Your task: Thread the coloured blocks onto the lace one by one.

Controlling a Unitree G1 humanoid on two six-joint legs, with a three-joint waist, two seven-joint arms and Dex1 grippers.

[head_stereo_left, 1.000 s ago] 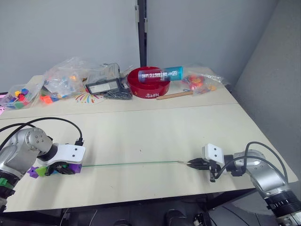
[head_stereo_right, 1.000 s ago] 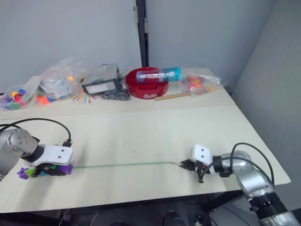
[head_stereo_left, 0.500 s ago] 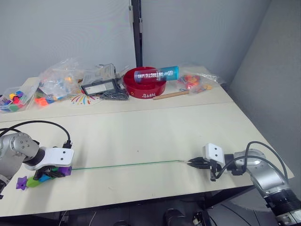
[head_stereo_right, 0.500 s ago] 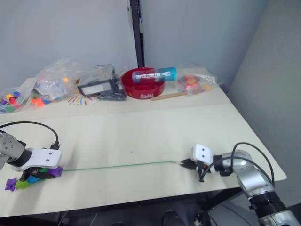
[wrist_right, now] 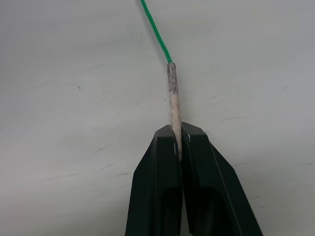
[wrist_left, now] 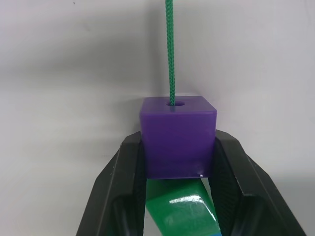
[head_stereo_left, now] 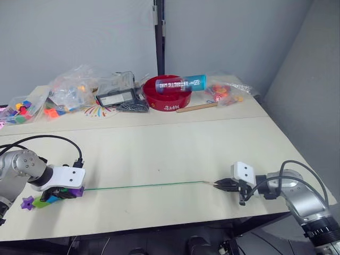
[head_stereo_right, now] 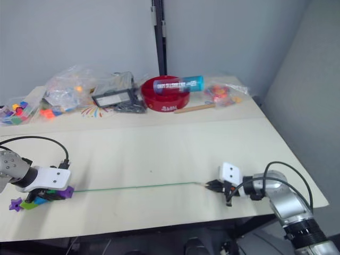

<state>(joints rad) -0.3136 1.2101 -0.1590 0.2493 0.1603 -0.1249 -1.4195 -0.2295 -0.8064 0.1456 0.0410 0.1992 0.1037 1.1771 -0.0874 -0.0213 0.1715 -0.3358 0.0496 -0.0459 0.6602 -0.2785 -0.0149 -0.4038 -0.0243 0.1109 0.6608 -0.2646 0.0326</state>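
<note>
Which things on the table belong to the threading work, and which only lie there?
For the job: lace, pale tip, purple block, other blocks, left gripper, right gripper.

Lying about: red bowl, tube, toy bags, wooden stick.

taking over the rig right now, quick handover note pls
Left hand: shut on a purple block that the lace passes through; a dark green block sits right behind it.
Right hand: shut on the lace's pale tip.
The lace lies straight across the table between the hands. Lime green, blue and purple blocks sit in a row behind the left hand.
Done: the blocks look threaded.
Left: confirm all five, then release.
</note>
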